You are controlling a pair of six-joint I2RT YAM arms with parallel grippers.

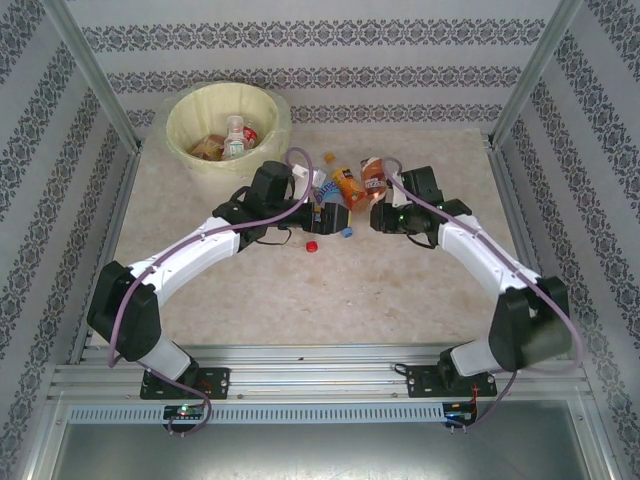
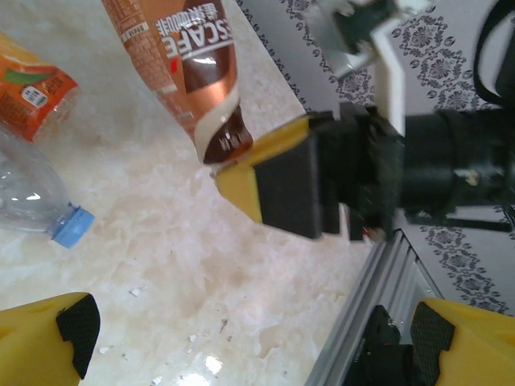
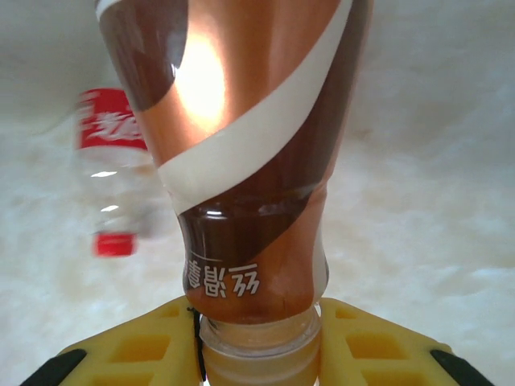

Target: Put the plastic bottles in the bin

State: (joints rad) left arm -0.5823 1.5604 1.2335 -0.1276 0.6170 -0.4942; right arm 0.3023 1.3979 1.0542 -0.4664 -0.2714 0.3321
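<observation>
Over the pale marbled surface [image 2: 201, 273], the right end effector [image 3: 257, 346] clamps a brown-labelled clear plastic bottle [image 3: 241, 161] by its neck; the left end effector [image 2: 249, 342] gapes wide.

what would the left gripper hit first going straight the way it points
Most likely the right gripper, shut on the brown bottle, dead ahead of the open left gripper; depth is unclear.

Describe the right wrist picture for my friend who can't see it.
A brown coffee bottle looms close, pinched at its neck by the yellow right gripper. Behind it, blurry, a clear bottle with a red label and red cap rests on the pale table.
</observation>
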